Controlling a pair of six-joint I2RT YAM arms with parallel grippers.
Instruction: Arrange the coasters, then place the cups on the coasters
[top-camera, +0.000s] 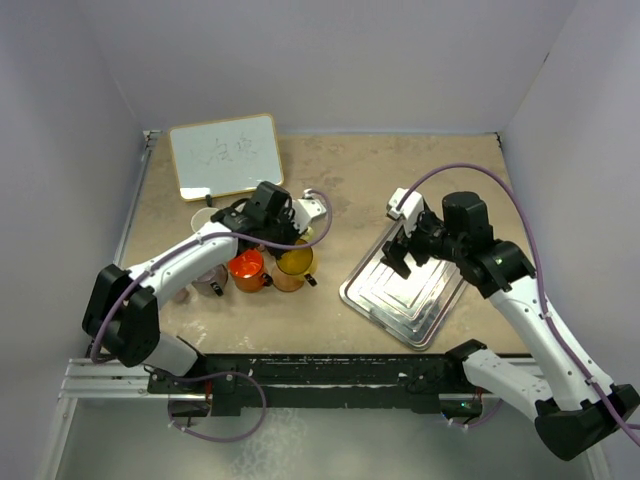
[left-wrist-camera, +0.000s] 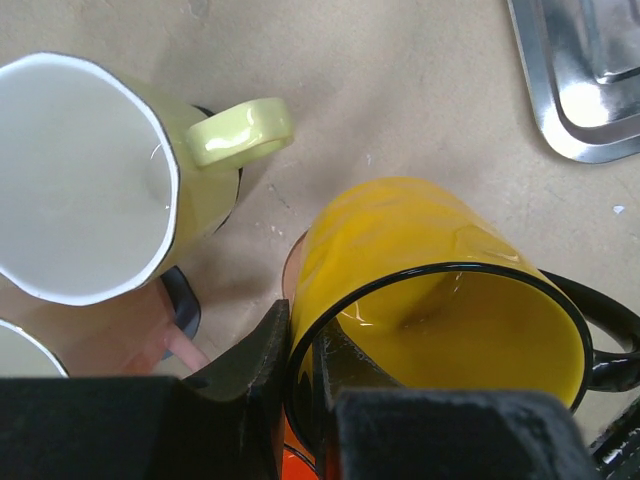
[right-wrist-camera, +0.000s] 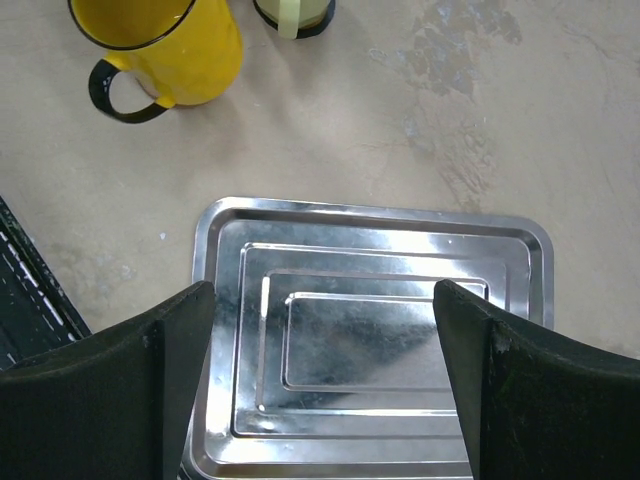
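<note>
My left gripper is shut on the rim of the yellow cup, one finger inside it and one outside. A tan coaster edge shows under that cup. Beside it the yellow-green cup stands upright on a dark coaster. A pink cup sits by a blue-grey coaster, and a red-orange cup lies just below my fingers. From above, the cups cluster at centre-left: yellow cup, red-orange cup. My right gripper hangs open and empty over the metal tray.
The metal tray lies at centre-right with the right gripper above it. A whiteboard lies at the back left. The left arm's gripper reaches over the cup cluster. Walls close in the table on three sides.
</note>
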